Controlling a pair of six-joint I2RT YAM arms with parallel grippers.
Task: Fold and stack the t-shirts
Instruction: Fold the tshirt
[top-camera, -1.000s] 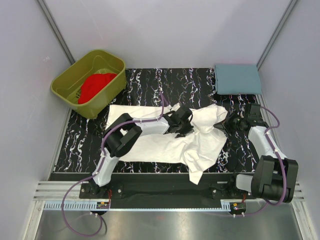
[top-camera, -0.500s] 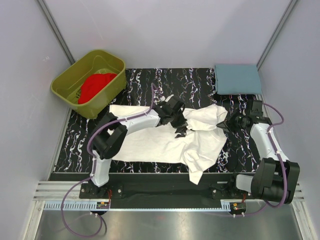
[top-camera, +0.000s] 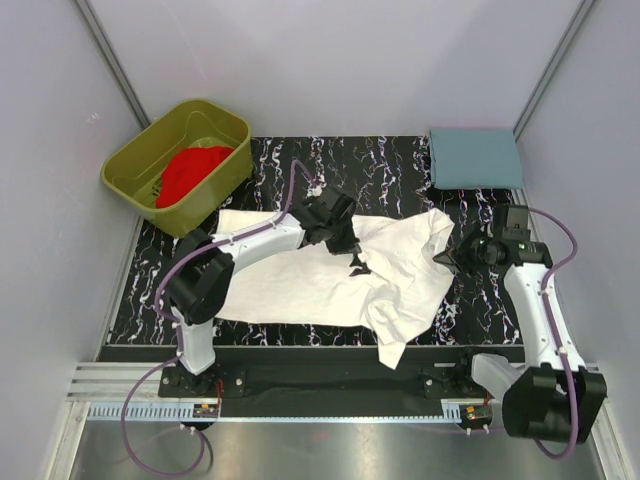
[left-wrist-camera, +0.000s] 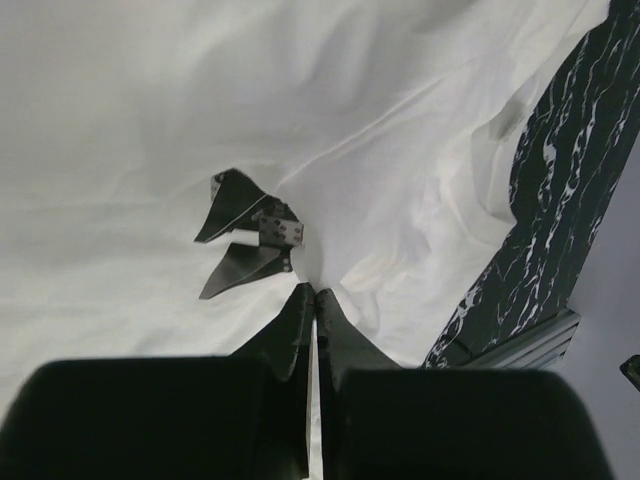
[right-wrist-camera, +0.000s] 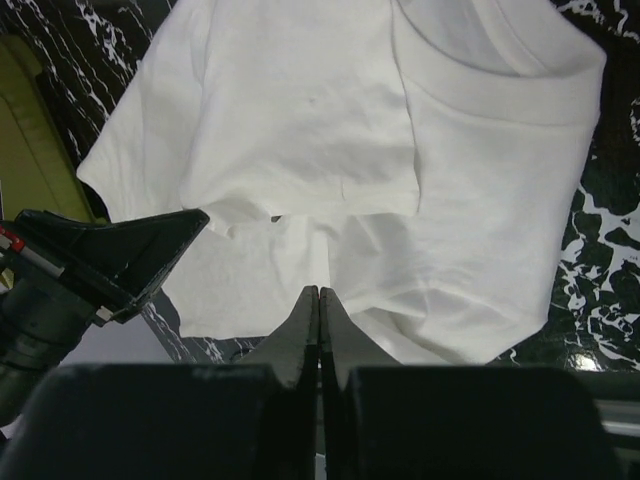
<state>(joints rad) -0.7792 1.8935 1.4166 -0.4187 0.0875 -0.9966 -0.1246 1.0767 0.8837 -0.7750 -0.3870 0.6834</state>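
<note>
Well left of the left fingers (left-wrist-camera: 298, 325), bright red cloth t-shirt (top-camera: 190, 172) bunched in olive-green plastic tub (top-camera: 186, 220); those fingers pinched shut on black-printed white cloth t-shirt (top-camera: 300, 285) spread on black marbled surface (top-camera: 390, 165), right fingers (right-wrist-camera: 305, 325) clamped shut at its right edge.

Olive tub (top-camera: 205, 125); black marbled mat (top-camera: 380, 165)

White t-shirt (top-camera: 300, 285) is soft matt cloth, pretty creased and rumpled all over. Red t-shirt (top-camera: 190, 172) looks like the same sort of matt cloth. The tub (top-camera: 135, 158) is olive plastic, smooth with a faint sheen. Table (top-camera: 400, 165) has a black marble-look top with white veins, smooth and slightly glossy. The folded blue-grey cloth (top-camera: 475, 158) is matt too. Left pincer (left-wrist-camera: 312, 292) and right pincer (right-wrist-camera: 319, 292) look like matt black plastic, the arms (top-camera: 540, 310) have smooth white shells, and the front rail (top-camera: 330, 408) is bare silvery metal.
</note>
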